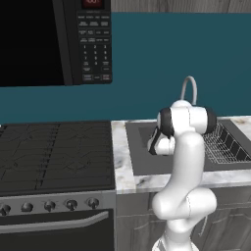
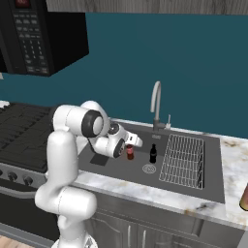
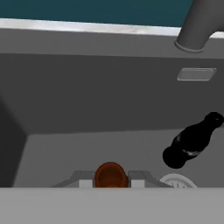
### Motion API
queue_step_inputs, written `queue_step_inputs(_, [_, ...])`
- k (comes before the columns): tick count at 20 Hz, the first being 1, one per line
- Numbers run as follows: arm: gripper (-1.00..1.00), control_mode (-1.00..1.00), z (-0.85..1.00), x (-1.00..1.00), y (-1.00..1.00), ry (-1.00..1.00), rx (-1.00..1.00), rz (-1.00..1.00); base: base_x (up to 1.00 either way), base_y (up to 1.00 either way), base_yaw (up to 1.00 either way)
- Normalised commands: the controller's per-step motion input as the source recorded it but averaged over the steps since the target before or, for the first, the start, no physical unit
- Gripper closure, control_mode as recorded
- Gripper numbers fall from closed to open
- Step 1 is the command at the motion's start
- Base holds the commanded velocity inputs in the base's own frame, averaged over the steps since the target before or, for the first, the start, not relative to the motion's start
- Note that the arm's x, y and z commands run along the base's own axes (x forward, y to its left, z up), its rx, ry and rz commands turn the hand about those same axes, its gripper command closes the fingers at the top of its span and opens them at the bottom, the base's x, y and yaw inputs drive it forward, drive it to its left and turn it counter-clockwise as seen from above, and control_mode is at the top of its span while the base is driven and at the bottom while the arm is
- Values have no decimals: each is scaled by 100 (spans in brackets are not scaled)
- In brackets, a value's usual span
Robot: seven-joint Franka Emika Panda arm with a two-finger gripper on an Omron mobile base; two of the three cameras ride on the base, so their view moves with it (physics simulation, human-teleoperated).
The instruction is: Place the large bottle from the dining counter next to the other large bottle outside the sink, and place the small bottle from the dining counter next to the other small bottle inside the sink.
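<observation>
We see our white arm (image 2: 65,160) rising from the lower left of the right base view, bending at a dark-ringed joint in the left middle of the frame, then reaching toward the frame's centre. Our gripper (image 2: 130,151) hangs just left of centre there, jaws clamped on the small bottle (image 2: 130,152). In the hand view our fingertips (image 3: 83,180) sit at bottom centre (flanking the bottle's brown top). In the left base view the arm (image 1: 188,166) fills the lower right.

I'm in a kitchen: stove (image 1: 54,154) w/ knobs, microwave (image 1: 54,41) above, sink (image 2: 160,157) & faucet (image 2: 156,104), marble counter (image 2: 232,160).
</observation>
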Motion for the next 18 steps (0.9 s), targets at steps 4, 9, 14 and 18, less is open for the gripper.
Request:
queue_step_inputs(4, [100,-100,-24,14,-18,0,0,0,0,0,0])
queue_step_inputs(9, [100,-100,-23,16,-19,0,0,0,0,0,0])
queue_step_inputs(14, [100,-100,-21,14,-22,0,0,0,0,0,0])
queue_step_inputs(18, [100,-100,-23,17,-25,0,0,0,0,0,0])
